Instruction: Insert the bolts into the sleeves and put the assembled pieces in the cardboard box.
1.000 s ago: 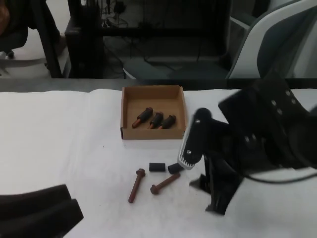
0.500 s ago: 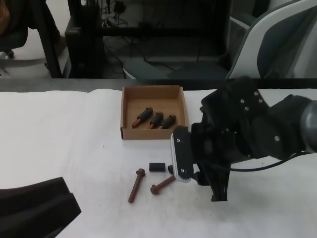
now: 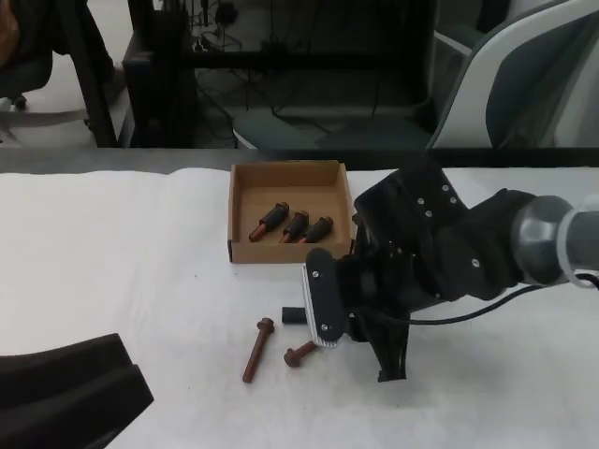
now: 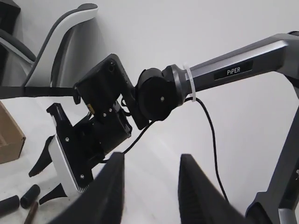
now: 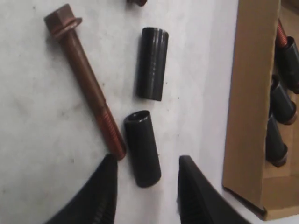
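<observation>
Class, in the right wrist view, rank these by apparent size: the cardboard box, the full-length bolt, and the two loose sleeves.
Cardboard box, though cropped
Bolt
Sleeve near the bolt's tip and the other sleeve: alike, unranked

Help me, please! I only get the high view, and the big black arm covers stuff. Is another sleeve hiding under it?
Observer: Yes. In the right wrist view a second sleeve lies right beside the bolt.
Operator: Is the gripper grabbing it?
Observer: Not yet. The right gripper is open, one finger on each side of that sleeve.
Operator: And my other arm?
Observer: The left gripper is open with nothing between its fingers.
</observation>
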Action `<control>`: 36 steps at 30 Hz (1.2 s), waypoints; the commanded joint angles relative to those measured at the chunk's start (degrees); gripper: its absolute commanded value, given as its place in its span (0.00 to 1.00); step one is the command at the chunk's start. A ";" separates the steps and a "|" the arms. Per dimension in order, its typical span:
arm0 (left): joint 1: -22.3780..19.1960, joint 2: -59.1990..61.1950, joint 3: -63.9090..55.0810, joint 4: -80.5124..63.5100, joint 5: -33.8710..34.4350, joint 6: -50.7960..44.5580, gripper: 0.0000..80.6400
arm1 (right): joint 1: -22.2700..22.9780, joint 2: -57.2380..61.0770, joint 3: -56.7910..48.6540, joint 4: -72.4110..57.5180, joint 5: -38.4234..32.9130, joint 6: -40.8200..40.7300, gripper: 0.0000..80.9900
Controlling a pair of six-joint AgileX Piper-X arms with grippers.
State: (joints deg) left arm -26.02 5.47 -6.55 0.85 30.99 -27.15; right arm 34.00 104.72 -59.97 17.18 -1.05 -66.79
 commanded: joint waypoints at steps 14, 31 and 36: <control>0.13 -0.36 -0.01 -7.60 0.00 0.58 0.48 | -0.24 3.82 -0.70 -0.35 -1.66 -6.94 0.52; 0.13 -0.36 -0.01 -7.60 0.00 0.58 0.48 | -3.02 4.58 -0.70 -0.35 -1.89 -8.71 0.52; 0.13 -0.36 -0.01 -7.60 0.00 0.58 0.48 | -3.02 4.58 -0.70 -0.35 -2.33 -10.16 0.52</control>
State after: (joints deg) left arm -26.02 5.47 -6.55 -5.59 30.99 -26.89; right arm 31.83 107.86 -60.89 16.34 -4.44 -75.83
